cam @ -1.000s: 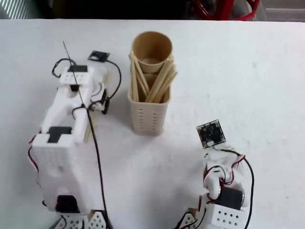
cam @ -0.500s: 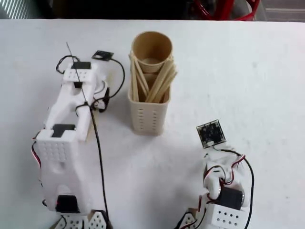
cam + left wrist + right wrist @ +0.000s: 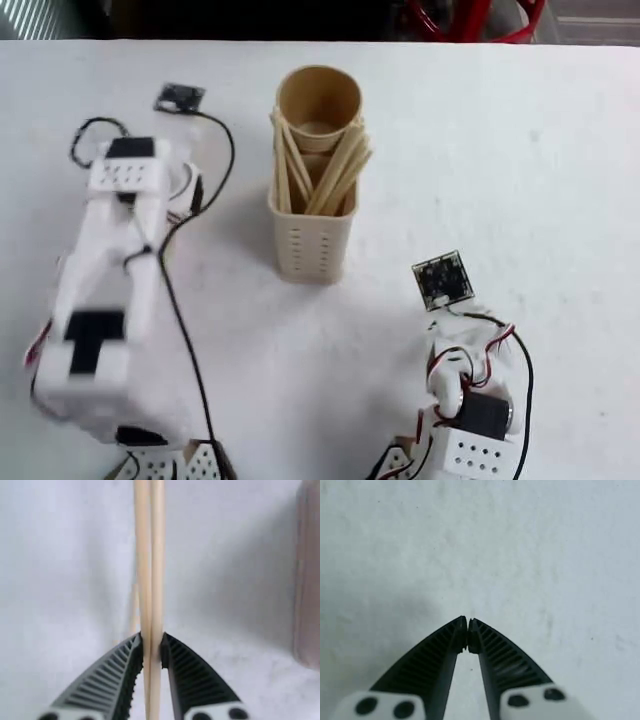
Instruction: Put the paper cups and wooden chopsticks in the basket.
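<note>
Left gripper point(image 3: 151, 642) was clamped on a pair of wooden chopsticks point(image 3: 150, 555), its ribbed black fingers point(image 3: 120, 670) pressing them from either side. The sticks ran straight out past the fingertips, side by side and touching, over the white table point(image 3: 60, 555). From the high view, the left arm point(image 3: 110, 260) lay stretched along the table, and the basket point(image 3: 310, 245) stood upright off to its side, clearly apart from it. A paper cup point(image 3: 318, 100) sat at the back of that basket, and more chopsticks point(image 3: 340, 170) leaned inside in front of the cup. Right gripper point(image 3: 467, 625) had its fingertips together with nothing between them, pointing at bare table surface; the right arm point(image 3: 465, 420) sat folded, well apart from the basket.
</note>
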You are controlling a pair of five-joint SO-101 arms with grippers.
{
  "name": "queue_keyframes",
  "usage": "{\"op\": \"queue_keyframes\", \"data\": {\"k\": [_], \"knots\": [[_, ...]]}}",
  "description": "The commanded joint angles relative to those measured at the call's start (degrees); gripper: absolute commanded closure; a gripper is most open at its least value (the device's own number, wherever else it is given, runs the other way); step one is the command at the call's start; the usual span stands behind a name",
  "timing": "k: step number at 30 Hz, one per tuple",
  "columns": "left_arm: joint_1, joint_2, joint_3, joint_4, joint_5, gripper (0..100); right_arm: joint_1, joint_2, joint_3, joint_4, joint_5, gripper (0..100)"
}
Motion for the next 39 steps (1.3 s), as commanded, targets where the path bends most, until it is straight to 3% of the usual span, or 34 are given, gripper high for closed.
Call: {"op": "queue_keyframes", "data": {"k": [1, 6, 11, 20, 26, 39], "knots": [[1.10, -20.53, 3.43, -1.05, 1.67, 98, -0.22, -0.40, 0.53, -0.04, 0.00, 98.1], [5.23, -37.76, 1.58, -0.62, 2.46, 98, -0.22, -0.40, 0.53, -0.04, 0.00, 98.1], [12.00, -41.19, -6.24, 0.18, 6.15, 98, -0.22, -0.40, 0.53, -0.04, 0.00, 98.1], [29.05, -41.10, -11.08, -13.54, 6.51, 98, -0.22, -0.40, 0.53, -0.04, 0.00, 98.1], [30.37, -38.02, -7.30, -24.97, 6.86, 98, -0.22, -0.40, 0.53, -0.04, 0.00, 98.1], [31.25, -29.58, -7.21, -23.74, 6.51, 98, -0.22, -0.40, 0.53, -0.04, 0.00, 98.1]]}}
